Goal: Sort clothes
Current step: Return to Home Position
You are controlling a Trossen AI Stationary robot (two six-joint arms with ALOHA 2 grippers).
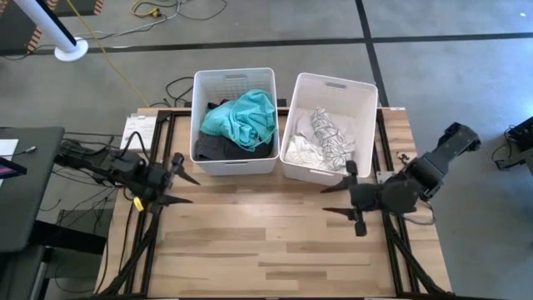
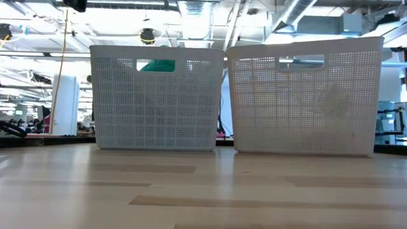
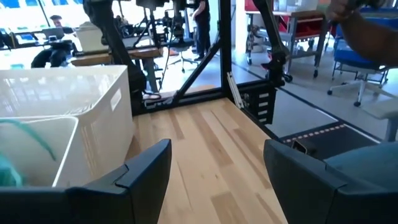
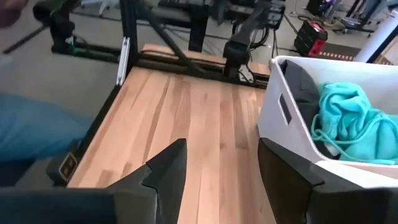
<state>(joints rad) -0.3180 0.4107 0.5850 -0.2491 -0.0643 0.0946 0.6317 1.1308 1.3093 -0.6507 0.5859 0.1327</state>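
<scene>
Looking straight down: the left bin (image 1: pixel 202 117) and right bin (image 1: pixel 363 117) sit side by side at the back edge of the worktop (image 1: pixel 275 242). A teal garment (image 1: pixel 246 117) lies on top of a dark garment (image 1: pixel 218 148) in the left bin. The right bin has white clothes (image 1: pixel 301 152) and a white piece with dark pattern (image 1: pixel 329 133). The left claw (image 1: pixel 185 185) is at the worktop's left edge and the right claw (image 1: pixel 337 190) by the right edge, both part open and gripping nothing. From table level you only get the bins' mesh walls, left bin (image 2: pixel 156 108) and right bin (image 2: pixel 305 102). The clothes are hidden apart from a sliver of teal garment (image 2: pixel 157 65) in the handle slot, and no arms show. The left wrist view shows its claw (image 3: pixel 217 149) part open over bare wood, the left bin (image 3: pixel 65 155) cut off at the edge with a scrap of teal garment (image 3: pixel 6 168), the right bin (image 3: pixel 118 106) behind it, and a person (image 3: pixel 202 25) far back. The right wrist view has its claw (image 4: pixel 222 149) part open too. Beside it is the left bin (image 4: pixel 280 124) holding the teal garment (image 4: pixel 348 124) and the dark garment (image 4: pixel 298 81), plus a blurry blue shape (image 4: pixel 37 137) I can't make out.
</scene>
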